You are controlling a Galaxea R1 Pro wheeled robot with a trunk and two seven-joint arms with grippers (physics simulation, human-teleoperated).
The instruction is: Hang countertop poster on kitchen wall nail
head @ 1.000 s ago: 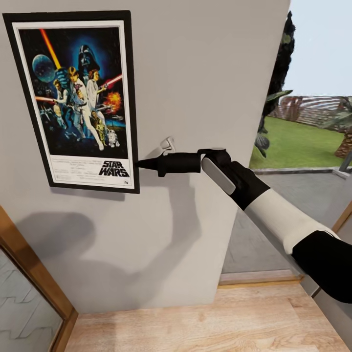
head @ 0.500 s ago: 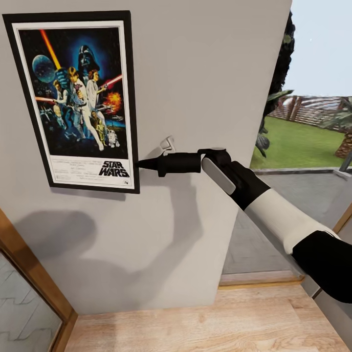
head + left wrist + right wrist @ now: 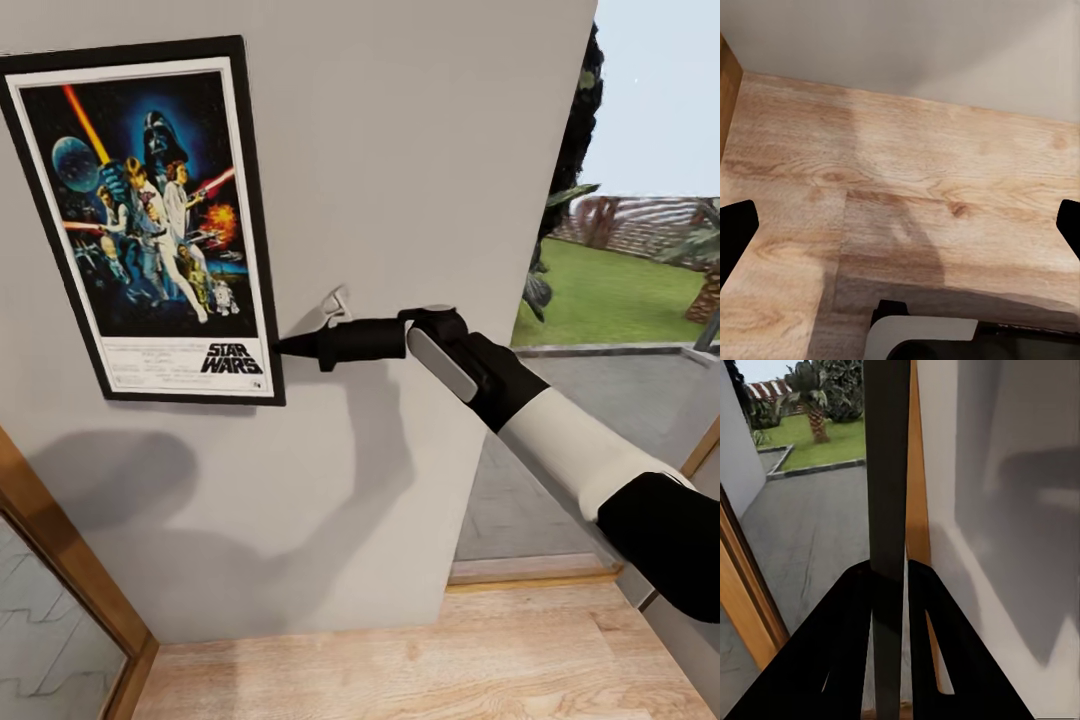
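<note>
— What takes up most of the scene?
— A pale grey wall [image 3: 420, 150] fills the far side, with a light wooden floor [image 3: 430, 660] at its foot. A wood-framed glass panel [image 3: 60, 590] stands at the near left, and to the right an opening looks out on a paved yard and green lawn [image 3: 610, 290].

— And the poster?
— The poster [image 3: 150, 225] is held in front of the wall at the upper left, slightly tilted, its black frame and "STAR WARS" lettering plain to see.

— Who holds it?
— The right arm [image 3: 580, 450] reaches in from the near right, and the right gripper [image 3: 285, 346] meets the poster's lower right edge. In the right wrist view the two dark fingers [image 3: 847, 645] are clamped on the thin frame edge, which runs straight up between them.

— Anything smaller nearby?
— A small pale part of the right gripper sits just above the gripper body.

— The left gripper?
— Its fingertips [image 3: 735, 232] show at opposite edges of the left wrist view, spread wide with nothing between them, over the wooden floor.
</note>
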